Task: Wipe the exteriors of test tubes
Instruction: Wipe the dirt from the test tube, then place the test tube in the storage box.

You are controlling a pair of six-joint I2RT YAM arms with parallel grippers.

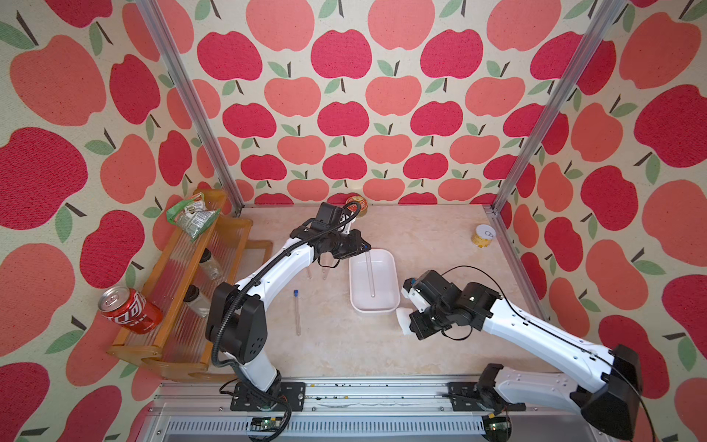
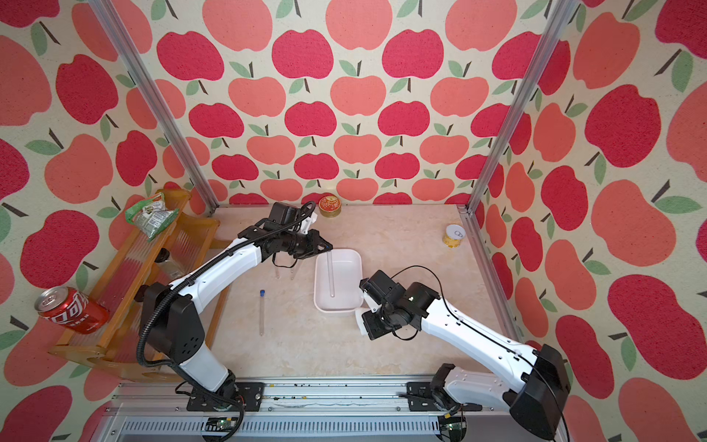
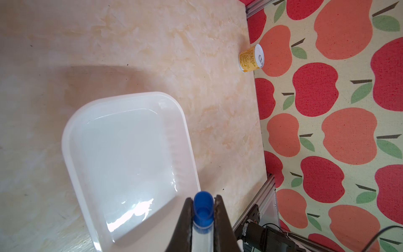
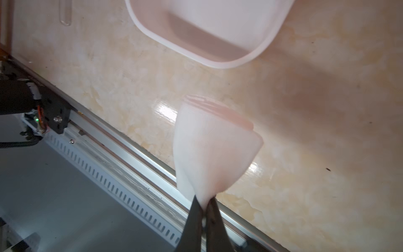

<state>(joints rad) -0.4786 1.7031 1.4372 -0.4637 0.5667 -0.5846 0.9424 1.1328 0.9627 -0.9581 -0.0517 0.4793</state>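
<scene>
On the table [image 1: 421, 344] we see the white tray [image 1: 382, 255] at centre. Our left gripper [image 3: 204, 198] clamps a test tube [image 1: 370, 275] by its blue-capped end above the tray. Our right gripper [image 4: 204, 203] pinches a white wipe [image 4: 213, 148] beside the tray's near right corner. A second test tube [image 1: 297, 312] lies to the left.

Two arms are mounted on black bolted base plates [image 1: 267, 396] on the aluminium rail [image 1: 363, 386]. The left arm [image 1: 283, 268] has glossy white shells and matte black joint housings; the housing nearest the rail bears small round holes. A black corrugated cable conduit [image 1: 229, 315] runs from the rail along it. The right arm [image 1: 535, 329], equally white and black, carries a thin black wire [image 1: 470, 266] and tiny dark screws. Farthest from the rail, the left gripper [image 3: 203, 198] and right gripper [image 4: 204, 197] have dark wedge-shaped fingers [image 4: 194, 224].
</scene>
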